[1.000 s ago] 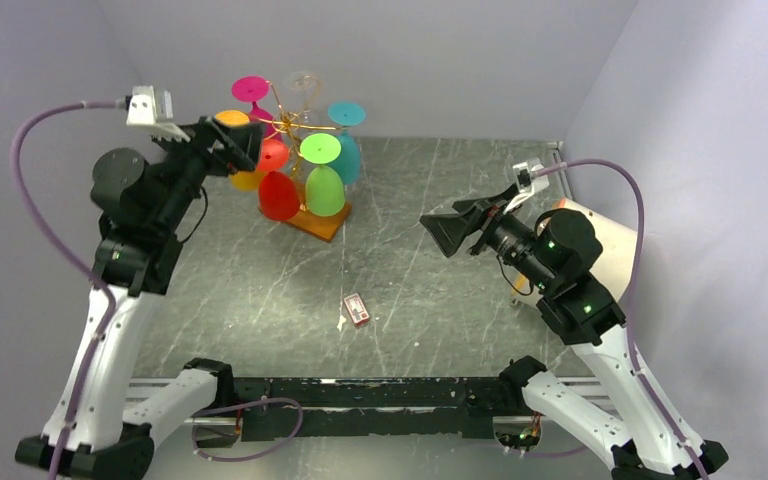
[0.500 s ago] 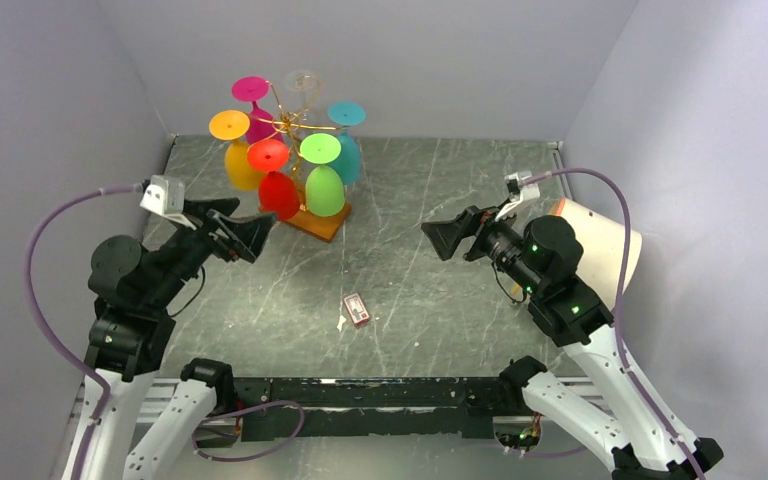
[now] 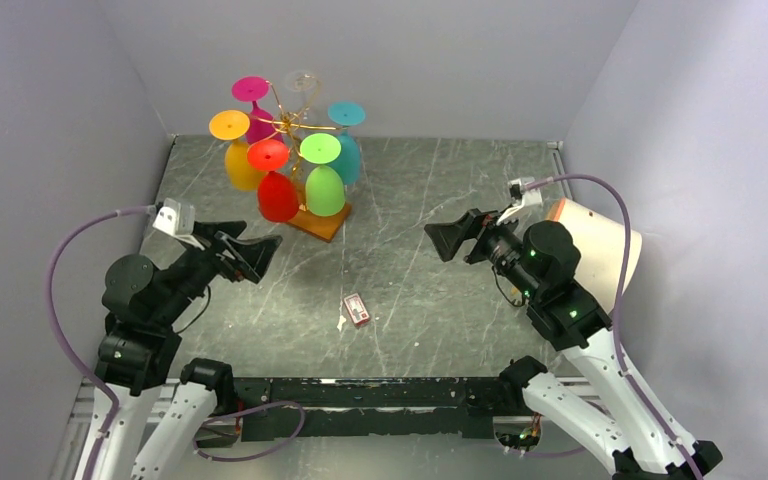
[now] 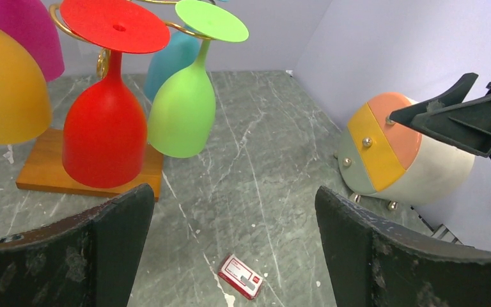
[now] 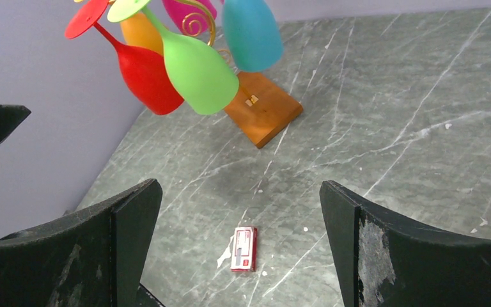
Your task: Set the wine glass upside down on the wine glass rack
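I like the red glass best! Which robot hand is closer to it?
Left. The left hand is just in front of the red wine glass; the right hand is much farther off, to its right.

High rear overview; both wrists face rack.

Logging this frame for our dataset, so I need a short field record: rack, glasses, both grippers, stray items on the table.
rack: gold wire stand on wooden base, toward back of table, slightly left of centre
glasses on rack: six, hung upside down: pink, clear, teal, orange, red, green
left gripper: open, empty
right gripper: open, empty
stray items: small red box mid-table; orange-and-white domed object by right wall
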You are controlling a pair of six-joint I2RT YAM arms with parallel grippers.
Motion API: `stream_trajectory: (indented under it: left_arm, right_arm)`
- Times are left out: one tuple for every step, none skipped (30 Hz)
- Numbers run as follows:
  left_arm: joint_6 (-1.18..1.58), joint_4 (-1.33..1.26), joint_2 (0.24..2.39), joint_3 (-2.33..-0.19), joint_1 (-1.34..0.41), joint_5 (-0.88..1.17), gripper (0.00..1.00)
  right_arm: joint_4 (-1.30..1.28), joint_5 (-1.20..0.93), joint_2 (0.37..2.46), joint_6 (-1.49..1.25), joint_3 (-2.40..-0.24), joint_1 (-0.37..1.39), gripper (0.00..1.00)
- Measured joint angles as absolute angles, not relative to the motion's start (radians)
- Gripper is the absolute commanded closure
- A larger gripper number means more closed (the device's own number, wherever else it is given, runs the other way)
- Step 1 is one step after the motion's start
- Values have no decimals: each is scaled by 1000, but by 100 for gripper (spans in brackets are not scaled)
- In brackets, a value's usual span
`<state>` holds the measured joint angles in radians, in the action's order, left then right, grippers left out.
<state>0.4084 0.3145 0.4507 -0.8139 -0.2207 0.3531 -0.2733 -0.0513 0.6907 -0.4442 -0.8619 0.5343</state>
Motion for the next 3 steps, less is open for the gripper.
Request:
stream_trajectory:
  left_arm:
    - [408,315,449,-814,-221,353,0]
    - [408,316,447,-814,-221,353,1]
    - [408,318,446,-814,-221,353,0]
  right_arm:
    - [-273,-51,691,-445,-862,534,0]
    - [-273,-51,691,-445,-862,534,0]
    - [-271,-51,691,-446,-862,534,0]
